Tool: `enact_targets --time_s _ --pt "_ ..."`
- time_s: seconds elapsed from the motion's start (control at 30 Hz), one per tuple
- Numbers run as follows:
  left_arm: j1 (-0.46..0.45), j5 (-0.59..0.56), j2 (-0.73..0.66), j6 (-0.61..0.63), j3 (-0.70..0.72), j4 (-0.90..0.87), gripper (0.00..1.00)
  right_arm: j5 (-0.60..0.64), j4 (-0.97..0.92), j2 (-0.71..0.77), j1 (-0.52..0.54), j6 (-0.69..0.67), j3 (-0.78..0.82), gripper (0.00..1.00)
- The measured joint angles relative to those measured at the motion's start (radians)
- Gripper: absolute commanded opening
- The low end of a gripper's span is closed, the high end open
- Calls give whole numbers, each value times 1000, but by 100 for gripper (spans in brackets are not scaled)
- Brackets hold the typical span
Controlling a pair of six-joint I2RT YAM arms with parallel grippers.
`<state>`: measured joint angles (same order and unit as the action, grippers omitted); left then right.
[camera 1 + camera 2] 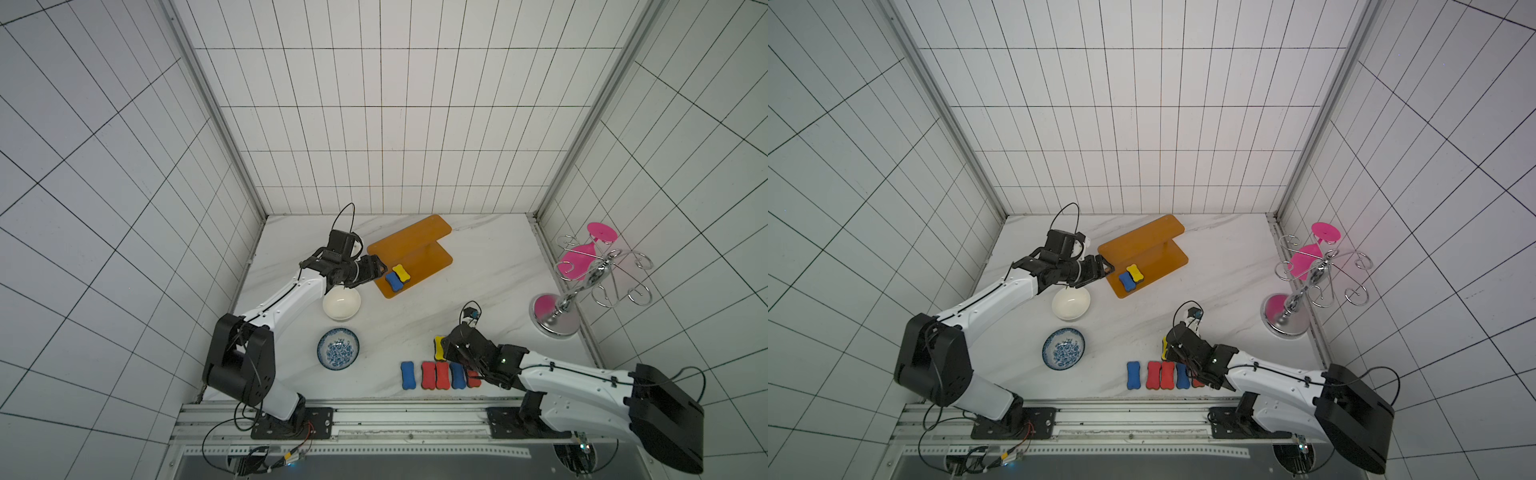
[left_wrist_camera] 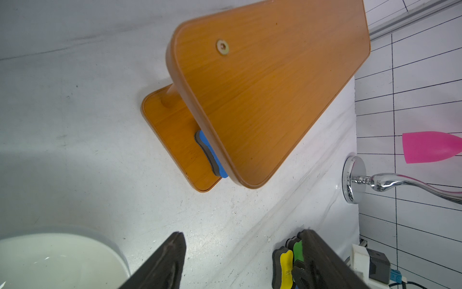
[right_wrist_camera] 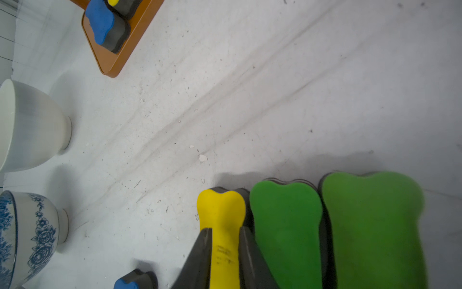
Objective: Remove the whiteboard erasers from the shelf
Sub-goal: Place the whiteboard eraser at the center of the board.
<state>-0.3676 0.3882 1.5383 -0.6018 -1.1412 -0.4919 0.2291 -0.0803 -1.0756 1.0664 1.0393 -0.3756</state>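
The white marbled counter [image 1: 478, 266] carries everything. The orange shelf [image 1: 415, 237] stands toward the back of it, and its upper tier is bare in both top views. At the counter's right edge, a chrome rack [image 1: 582, 286] holds pink glasses [image 1: 575, 259]. A white bowl [image 1: 341, 305] sits just below the left arm's wrist. A blue-patterned bowl [image 1: 338, 348] sits nearer the front, apart from it.

2 erasers lie on the shelf's lower tier, at the end nearest the left arm: a blue eraser [image 1: 392, 281] and a yellow eraser [image 1: 402, 272], side by side and touching. Near the counter's front edge lies a row of 5 erasers [image 1: 434, 375]: blue, red, red, blue, then a red one partly hidden under the right arm. In the right wrist view, 2 green erasers [image 3: 287, 225] sit side by side next to a second yellow eraser [image 3: 221, 207].

The left gripper [image 1: 376, 268] hovers just beside the shelf's lower tier, its fingers spread wide with nothing between them. The right gripper [image 3: 225, 229] has a finger close on each side of the second yellow eraser. I cannot tell whether they pinch it or stand just clear.
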Motion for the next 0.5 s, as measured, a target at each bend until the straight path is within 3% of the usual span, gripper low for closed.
enact_targets --time_s 0.1,0.2,0.33,0.5 --pt "8 -5 0 -3 0 2 77 -20 23 8 -35 -88 -16 29" --pt "21 -19 1 -14 -5 3 74 -122 116 -42 -167 -183 -51 29" --pt "29 -60 34 -20 -83 -15 72 -310 258 -237 -355 -278 -167 29" --pt "30 -101 68 -30 -154 6 70 -546 483 -530 -502 -298 -332 29"
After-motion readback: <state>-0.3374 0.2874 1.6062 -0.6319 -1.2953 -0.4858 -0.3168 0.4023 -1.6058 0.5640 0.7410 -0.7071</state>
